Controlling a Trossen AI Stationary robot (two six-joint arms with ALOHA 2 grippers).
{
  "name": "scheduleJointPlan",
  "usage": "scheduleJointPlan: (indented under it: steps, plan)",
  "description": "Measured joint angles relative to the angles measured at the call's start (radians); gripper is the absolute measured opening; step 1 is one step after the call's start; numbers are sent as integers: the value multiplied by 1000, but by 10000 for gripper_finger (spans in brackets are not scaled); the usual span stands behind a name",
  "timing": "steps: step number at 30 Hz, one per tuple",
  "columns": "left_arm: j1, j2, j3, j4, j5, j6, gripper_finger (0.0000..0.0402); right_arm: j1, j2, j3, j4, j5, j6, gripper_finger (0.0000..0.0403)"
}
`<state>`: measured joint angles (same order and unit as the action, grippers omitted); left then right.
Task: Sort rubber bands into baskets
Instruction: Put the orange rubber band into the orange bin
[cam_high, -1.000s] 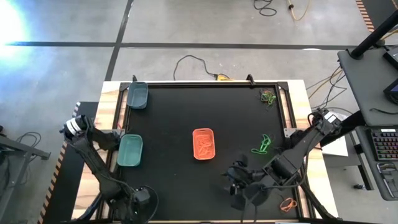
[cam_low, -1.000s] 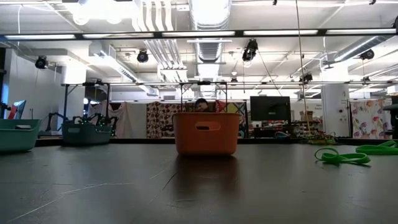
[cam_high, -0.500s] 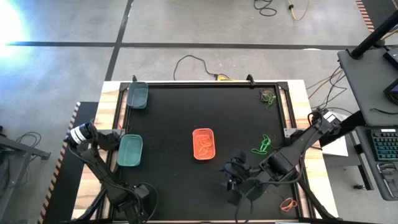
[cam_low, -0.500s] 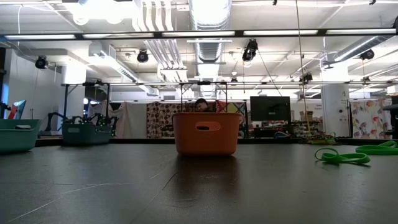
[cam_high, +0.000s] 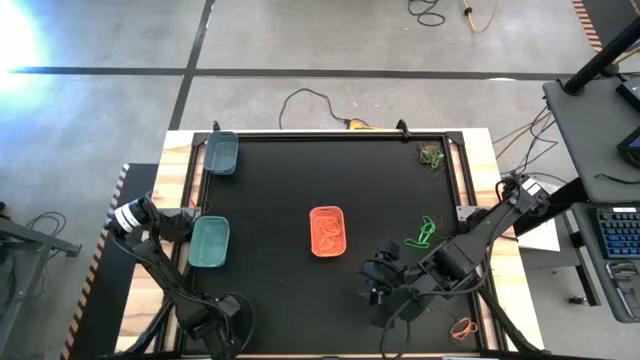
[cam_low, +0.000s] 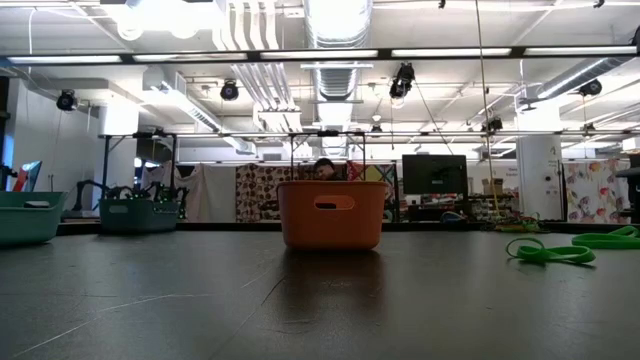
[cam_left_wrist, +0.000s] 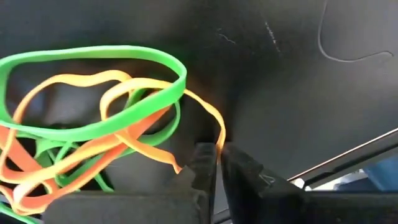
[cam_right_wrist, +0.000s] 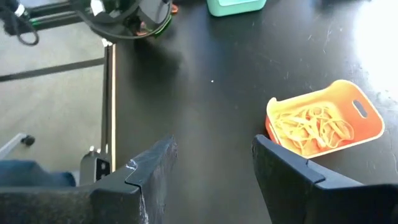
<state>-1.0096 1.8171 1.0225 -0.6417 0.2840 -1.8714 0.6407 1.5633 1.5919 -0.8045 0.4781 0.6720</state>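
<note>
Sorting looks partly done, as we judge it. On the high view the orange basket (cam_high: 328, 231) sits near the table's centre and already holds a heap of orange bands (cam_right_wrist: 311, 127), which the right wrist view shows plainly. The light teal basket (cam_high: 209, 242) at 9 o'clock and the dark grey-teal basket (cam_high: 221, 153) at 10 o'clock show no bands that we can make out.

Left on the mat: a green band (cam_high: 421, 233) at about 3 o'clock from the orange basket, a dark tangle with some green (cam_high: 432, 155) at 1 o'clock near the far corner, an orange band (cam_high: 462, 327) at 5 o'clock near the front edge, and a mixed cluster of green and orange bands (cam_left_wrist: 93, 134) under the left arm at 7 o'clock.

The right gripper (cam_right_wrist: 211, 174) hovers between 4 and 5 o'clock of the orange basket, fingers spread wide and holding nothing. The left gripper (cam_left_wrist: 217, 165) is low at the front-left corner, its fingers pressed nearly together with an orange strand (cam_left_wrist: 208, 118) at their tips; we cannot tell whether that strand is truly pinched or merely lies against them
</note>
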Motion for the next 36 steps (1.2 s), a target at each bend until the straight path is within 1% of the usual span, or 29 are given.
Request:
scheduleJointPlan:
  steps: [3, 6, 9, 11, 14, 16, 19, 22, 24, 27, 31, 34, 36]
  plan:
    - [1, 9, 23, -20, -16, 0, 7, 0, -16, 18, -40, -7, 0, 203]
    - [8, 10, 68, -88, -46, 2, 1, 0, -38, 25, -67, -7, -1, 203]
    - [38, 11, 120, -191, -129, 24, 0, 0, -63, 25, -86, -7, -3, 203]
    - [62, 12, 152, -193, -205, 62, 0, 0, -76, 25, -87, -7, -11, 203]
    - [94, 12, 208, -158, -379, 176, 0, 0, -91, 25, -88, -7, -29, 203]
    - [122, 9, 248, -157, -474, 234, 0, 1, -102, 25, -88, -8, -35, 203]
    - [167, 9, 301, -160, -593, 336, 0, 2, -117, 25, -88, -14, -68, 203]
    - [225, 9, 340, -155, -666, 447, 0, 2, -121, 25, -86, -14, -97, 203]
    - [279, 9, 353, -153, -687, 534, 0, 0, -122, 25, -86, -14, -108, 203]
    - [378, 8, 358, -133, -680, 702, 0, 0, -122, 25, -99, -7, -114, 203]
    - [523, 7, 355, -70, -640, 959, 0, 0, -122, 25, -148, -6, -89, 203]
    - [640, 5, 355, 21, -585, 1161, 0, 0, -122, 25, -199, -6, -35, 203]
    - [714, 4, 360, 65, -549, 1265, 0, 0, -122, 25, -237, -7, -1, 203]
